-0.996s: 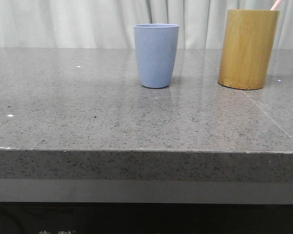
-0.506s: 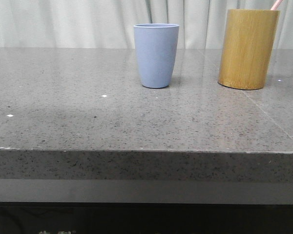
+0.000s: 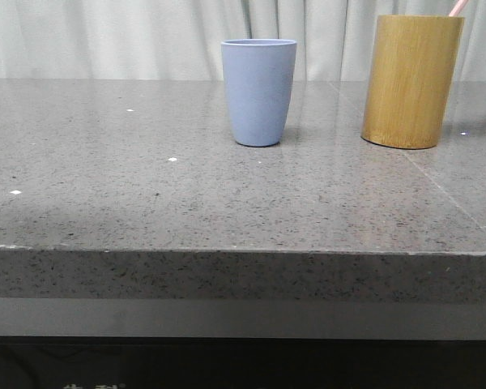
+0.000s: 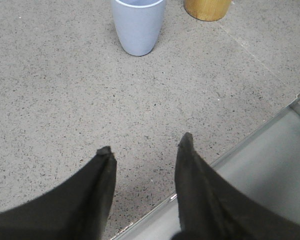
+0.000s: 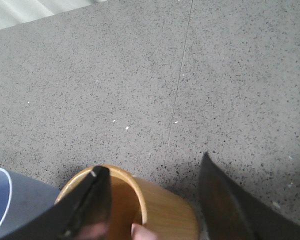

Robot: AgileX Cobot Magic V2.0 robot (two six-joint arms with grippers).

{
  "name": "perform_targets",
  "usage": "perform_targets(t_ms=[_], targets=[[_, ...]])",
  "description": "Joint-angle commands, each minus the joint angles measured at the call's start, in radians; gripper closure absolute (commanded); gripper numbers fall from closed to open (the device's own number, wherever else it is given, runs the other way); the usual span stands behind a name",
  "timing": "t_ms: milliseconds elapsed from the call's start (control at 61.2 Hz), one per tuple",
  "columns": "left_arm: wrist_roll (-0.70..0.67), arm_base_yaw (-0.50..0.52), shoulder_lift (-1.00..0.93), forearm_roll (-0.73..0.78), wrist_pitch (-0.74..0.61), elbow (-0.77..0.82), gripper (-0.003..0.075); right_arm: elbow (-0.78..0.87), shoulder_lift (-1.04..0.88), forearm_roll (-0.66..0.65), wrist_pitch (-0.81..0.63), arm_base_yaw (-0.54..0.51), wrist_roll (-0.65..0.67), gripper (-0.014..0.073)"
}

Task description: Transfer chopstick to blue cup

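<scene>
A grey speckled stone table [image 3: 146, 178] is seen from the front, with a pale curtain [image 3: 105, 36] hung behind it. The blue cup [image 3: 259, 91] is stood upright near the middle of the far part of the table, and the taller bamboo holder [image 3: 411, 81] is parked off to its right, well apart from it, nothing touching. The chopstick [image 3: 458, 7] is still sat in the bamboo holder: just a short pink tip is seen poking out over the holder's right rim at the top edge of the front view, leaned to the right. In the right wrist view a pinkish end [image 5: 140, 232] is caught inside the holder's open mouth, against the inner wall, though it's cut off by the frame edge so not much more can be made out. The right gripper [image 5: 155, 172] is held right above the holder, jaws spread wide, one dark finger [image 5: 92, 200] lined up over the holder's rim and the other out past its side, nothing gripped between them. The left gripper [image 4: 145, 143] is held low over the near edge of the table, jaws parted and nothing between them, with the blue cup seen ahead of it and the bamboo holder further on. A thin seam in the stone [image 5: 177, 90] is seen running past the holder.
</scene>
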Motion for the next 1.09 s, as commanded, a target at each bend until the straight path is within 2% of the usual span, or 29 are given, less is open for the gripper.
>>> perform_targets(t_ms=[0,82,278,425,506,637,915,1078], targets=[[-0.008,-0.004,-0.013,-0.018,-0.074,-0.026,0.0426,-0.042,-0.034,0.053,-0.02,-0.001,-0.017,0.0256],[-0.008,-0.004,-0.013,-0.018,-0.074,-0.026,0.0426,-0.042,-0.033,0.058,-0.018,-0.001,-0.024,0.0333],[-0.008,-0.004,-0.013,-0.018,-0.075,-0.026,0.0426,-0.042,-0.033,0.087,-0.015,-0.001,-0.027,0.0578],[-0.008,-0.004,-0.013,-0.018,-0.075,-0.026,0.0426,-0.043,-0.036,0.087,-0.012,-0.001,-0.051,0.0676],[-0.008,-0.004,-0.013,-0.018,-0.075,-0.026,0.0426,-0.043,-0.041,0.087,-0.02,-0.001,-0.081,0.0704],[-0.008,-0.004,-0.013,-0.018,-0.077,-0.026,0.0426,-0.108,-0.055,0.057,0.028,-0.001,-0.094,0.0702],[-0.008,-0.004,-0.013,-0.016,-0.077,-0.026,0.0426,-0.427,-0.113,-0.001,0.173,-0.001,-0.094,0.0702],[-0.008,-0.004,-0.013,-0.016,-0.075,-0.026,0.0426,-0.556,-0.165,-0.008,0.202,0.03,-0.094,0.0702]])
